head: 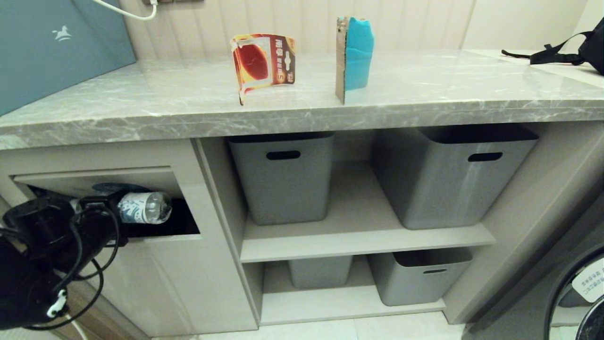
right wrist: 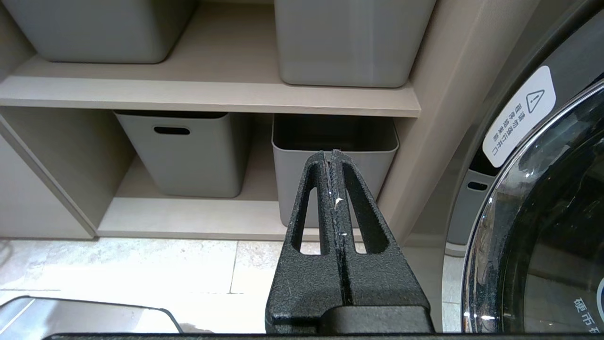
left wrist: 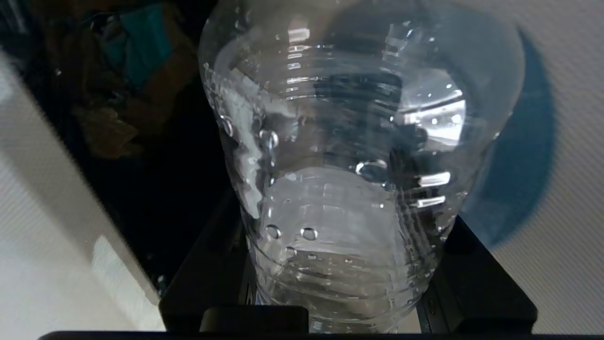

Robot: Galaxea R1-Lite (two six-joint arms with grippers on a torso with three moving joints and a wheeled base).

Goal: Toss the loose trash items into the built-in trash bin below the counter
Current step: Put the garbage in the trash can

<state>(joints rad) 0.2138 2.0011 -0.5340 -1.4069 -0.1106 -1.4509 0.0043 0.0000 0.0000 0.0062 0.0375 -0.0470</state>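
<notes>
bin opening (head: 160, 222): bottle (head: 144, 208) fills left | right part free

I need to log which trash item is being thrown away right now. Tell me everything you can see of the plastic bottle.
The clear plastic water bottle with white-blue label lies roughly level, ribbed and see-through, with droplets clinging inside. The left gripper is shut on it, black fingers on either side of its body. Its far end pokes into the dark opening of the beige built-in trash bin, whose flap is pushed inward.
</notes>
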